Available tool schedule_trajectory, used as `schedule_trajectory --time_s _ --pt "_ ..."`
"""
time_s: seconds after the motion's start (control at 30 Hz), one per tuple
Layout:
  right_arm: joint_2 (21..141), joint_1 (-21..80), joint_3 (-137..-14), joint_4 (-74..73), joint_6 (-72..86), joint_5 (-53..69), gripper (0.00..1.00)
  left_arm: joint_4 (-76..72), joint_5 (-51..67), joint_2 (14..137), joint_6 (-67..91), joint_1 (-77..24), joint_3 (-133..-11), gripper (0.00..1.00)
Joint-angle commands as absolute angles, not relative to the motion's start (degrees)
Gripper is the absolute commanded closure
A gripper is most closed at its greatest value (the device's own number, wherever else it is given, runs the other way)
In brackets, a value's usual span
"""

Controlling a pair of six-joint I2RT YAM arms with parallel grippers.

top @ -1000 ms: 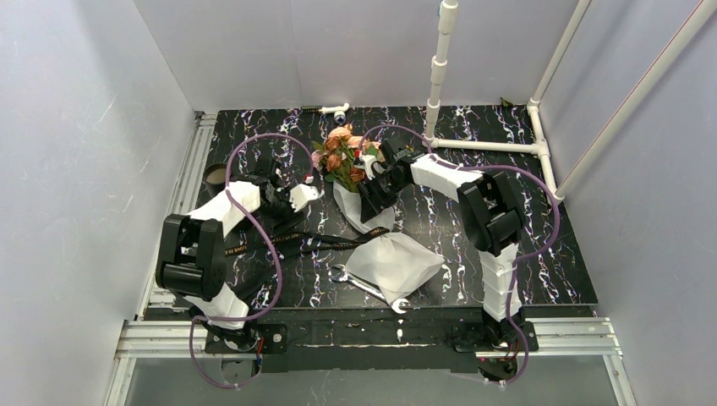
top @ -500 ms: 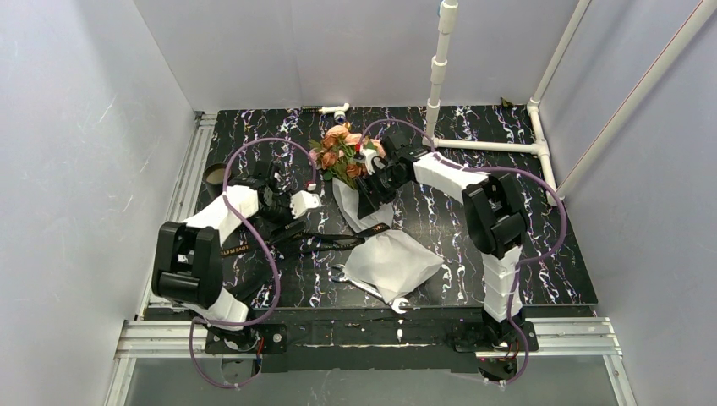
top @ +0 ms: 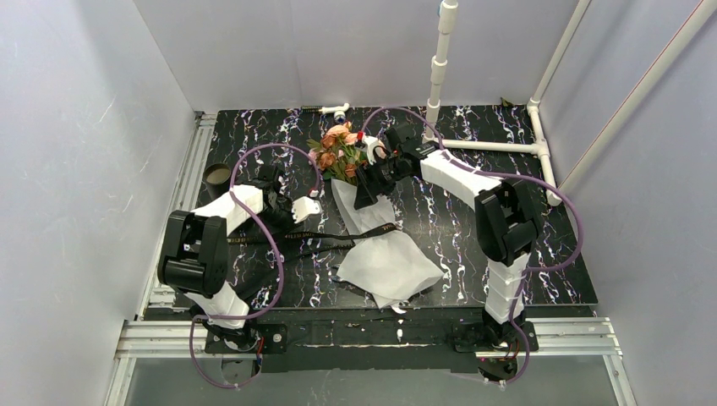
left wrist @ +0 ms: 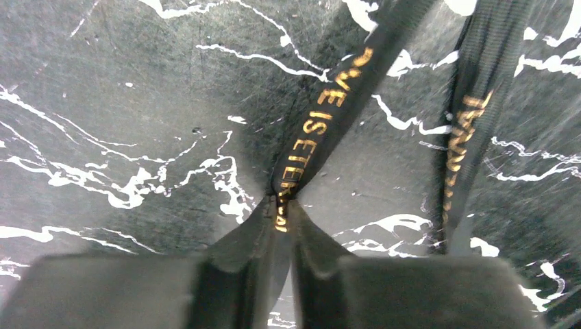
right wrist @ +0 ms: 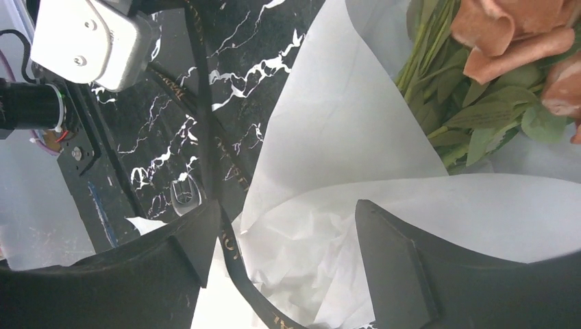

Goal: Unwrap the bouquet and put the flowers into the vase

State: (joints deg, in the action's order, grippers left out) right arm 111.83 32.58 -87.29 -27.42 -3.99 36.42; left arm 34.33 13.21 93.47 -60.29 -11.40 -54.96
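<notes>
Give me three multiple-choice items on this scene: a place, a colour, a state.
1. The vase stands: A) mid-table; B) by the table's left edge; C) at its right edge.
2. The ribbon's lettering is: A) white; B) red; C) gold.
3. The left gripper is: A) pinching the ribbon; B) wide open; C) out of view.
Key: B, the top view shows it far left; C, gold letters show in the left wrist view; A, its jaws meet on the ribbon.

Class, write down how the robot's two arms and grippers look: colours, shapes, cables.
The left arm and right arm have white shells between bulky black joints, each trailed by a looping purple cable. The left gripper and right gripper have matte black wedge-shaped fingers.
</notes>
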Motion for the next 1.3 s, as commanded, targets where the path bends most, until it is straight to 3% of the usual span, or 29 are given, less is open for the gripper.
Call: schedule_trajectory --time_s 0.0,0.23,0.43,0.7,0.97,1.27 --pt "107.7 32.2 -88.1 -25.1 -3.0 36.9 0.18 34.2 14.4 92.4 -58.9 -11.2 -54.6 0.99" --pt "104.7 28.1 -90.1 -24.7 -1.5 36.1 0.13 39.6 30.2 83.6 -47.3 -11.9 -66.3 1.00" --pt "102.7 22.7 -92.3 -28.4 -2.6 36.1 0.11 39.5 34.9 84.0 -40.1 -17.4 -77.7 1.00" --pt "95.5 19.0 -90.8 -34.0 -8.7 38.5 0.07 30.8 36.5 91.7 -23.4 -24.2 -94.3 1.00" --pt "85.5 21.0 -80.7 -24.5 -7.3 40.2 0.05 26.2 35.6 101.5 -11.7 -27.8 -111.4 1.00" --pt "87.7 22.7 -78.4 -20.3 -6.5 33.2 0.11 23.7 36.0 103.3 -8.1 -28.6 -116.4 1.00"
